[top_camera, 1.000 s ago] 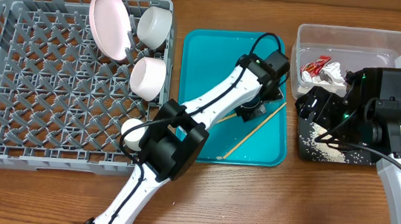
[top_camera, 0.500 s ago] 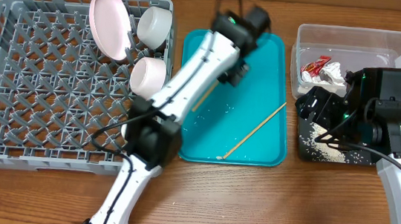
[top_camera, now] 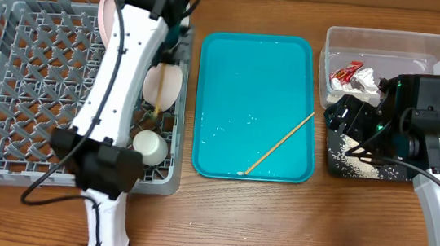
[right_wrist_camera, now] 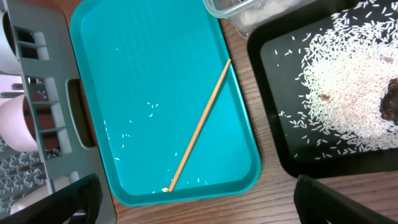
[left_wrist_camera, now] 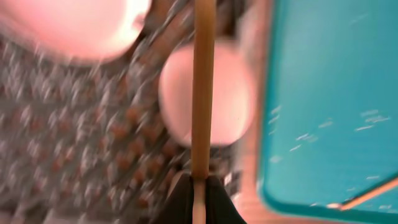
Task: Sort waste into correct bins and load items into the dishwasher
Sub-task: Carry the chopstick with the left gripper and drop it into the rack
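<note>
While the left pincer (left_wrist_camera: 199,184) pinches one chopstick (left_wrist_camera: 202,87) above a bowl (left_wrist_camera: 231,93) in the rack (top_camera: 20,77), the right pincer (right_wrist_camera: 199,205) hangs spread by the black tray (right_wrist_camera: 270,134); the other chopstick (top_camera: 279,143) lies on the teal tray (top_camera: 241,76)

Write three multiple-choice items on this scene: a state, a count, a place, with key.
1. The left end effector, over the dish rack, is: A open; B shut on nothing; C shut on a chopstick.
2. Chopsticks lying on the teal tray: A one; B two; C none.
3. The red wrapper lies in: A the teal tray; B the clear tub; C the dish rack.
Key: 1 C, it clamps the stick; 2 A, a single loose chopstick lies there; 3 B, beside the napkin.
</note>
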